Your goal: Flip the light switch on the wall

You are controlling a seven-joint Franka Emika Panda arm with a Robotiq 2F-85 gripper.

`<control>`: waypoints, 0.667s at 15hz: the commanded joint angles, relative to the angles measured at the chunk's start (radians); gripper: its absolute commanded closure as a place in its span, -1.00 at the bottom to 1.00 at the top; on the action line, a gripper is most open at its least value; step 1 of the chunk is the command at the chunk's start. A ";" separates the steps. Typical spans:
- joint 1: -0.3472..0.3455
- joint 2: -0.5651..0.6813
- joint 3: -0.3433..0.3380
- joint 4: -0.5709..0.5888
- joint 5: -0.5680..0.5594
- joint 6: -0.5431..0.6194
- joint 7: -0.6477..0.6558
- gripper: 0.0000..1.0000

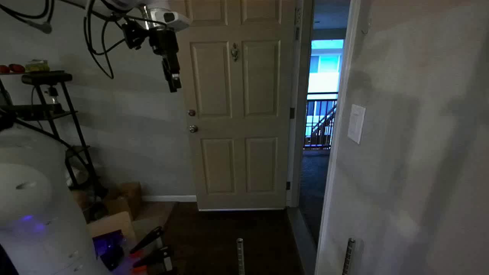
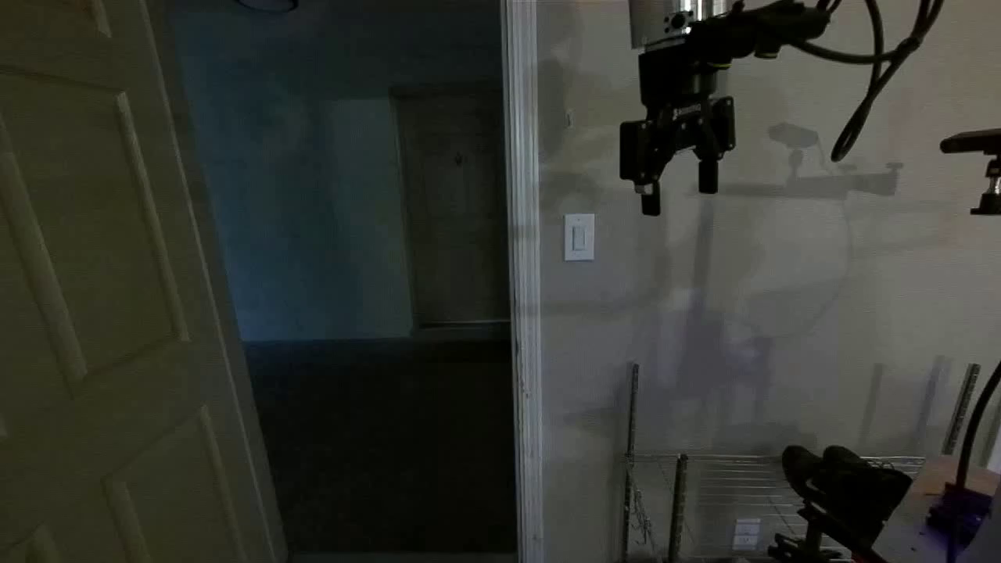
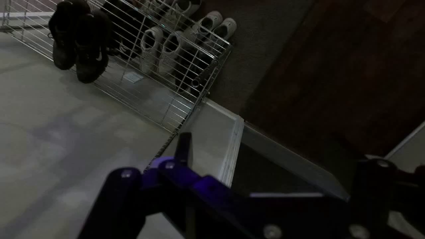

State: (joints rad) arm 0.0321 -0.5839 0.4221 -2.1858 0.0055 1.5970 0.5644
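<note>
The light switch is a small white upright plate; it shows in both exterior views, with a rocker in its middle. It sits on the pale grey-white wall beside white door trim. The wall also shows in the wrist view, but the switch does not show there. My gripper points down with its two black fingers apart and nothing between them. It appears above and right of the switch in that exterior view. In an exterior view my gripper hangs well away from the wall and switch.
A cream panelled door stands open beside the doorway. White door trim edges the wall. A wire rack with several shoes stands low against the wall, with upright metal posts. A pale plate sits near the floor.
</note>
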 commanded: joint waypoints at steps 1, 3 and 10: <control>0.029 0.008 -0.021 0.002 -0.013 -0.002 0.014 -1.00; 0.029 0.008 -0.021 0.002 -0.013 -0.002 0.014 -1.00; 0.026 0.016 -0.029 -0.002 -0.020 0.008 0.009 -1.00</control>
State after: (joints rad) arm 0.0366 -0.5839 0.4177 -2.1858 0.0018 1.5970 0.5644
